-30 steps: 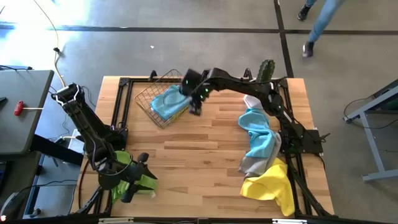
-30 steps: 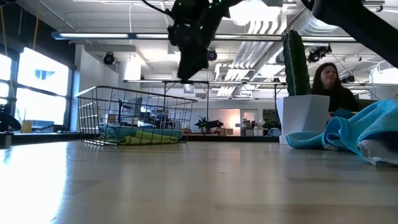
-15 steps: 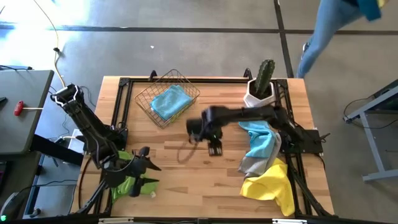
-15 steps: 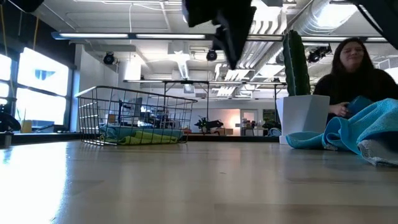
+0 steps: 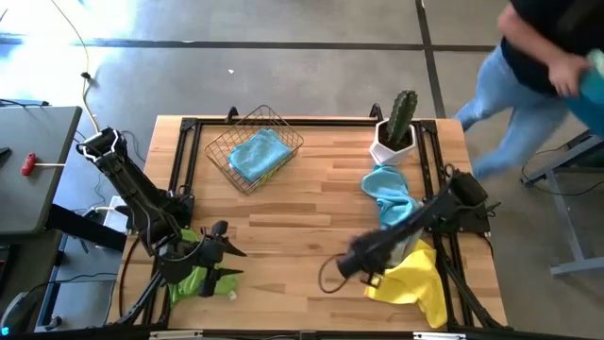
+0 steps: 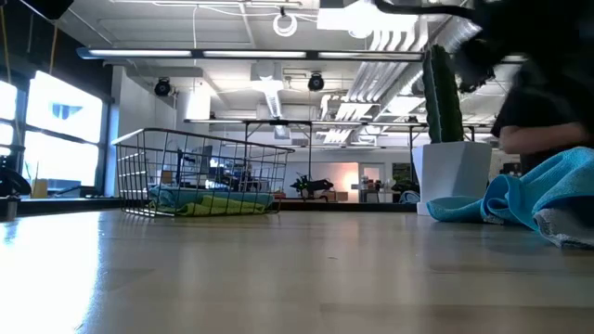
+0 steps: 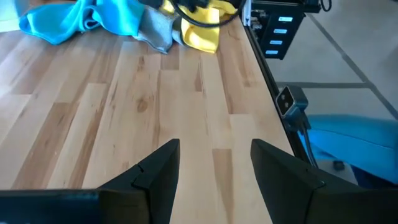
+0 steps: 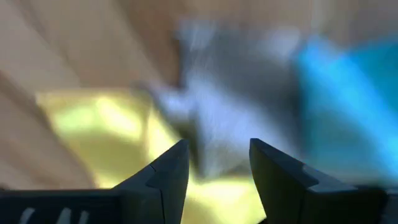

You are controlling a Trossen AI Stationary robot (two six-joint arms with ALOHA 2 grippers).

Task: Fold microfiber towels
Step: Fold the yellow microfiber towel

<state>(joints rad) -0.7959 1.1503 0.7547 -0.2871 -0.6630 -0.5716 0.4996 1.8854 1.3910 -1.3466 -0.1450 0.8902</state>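
right tool [image 5: 361, 267] open, empty | over yellow towel [image 5: 412, 280] | writing: apparently none

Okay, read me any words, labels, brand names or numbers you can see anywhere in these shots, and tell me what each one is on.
No readable text in any view.
The electronics box beside the table has small light marks in the left wrist view: too small to read.
The towels, wire basket and cactus pot show no print.

Bright, even light fills the scene, coming in the low view from ceiling lamps [image 6: 283, 22] and a glaring window [image 6: 56, 130] on the left. Shadows on the wooden table [image 5: 302, 203] are soft. The right wrist view is heavily motion-blurred; in the high view a person [image 5: 528, 66] smears at the far right.
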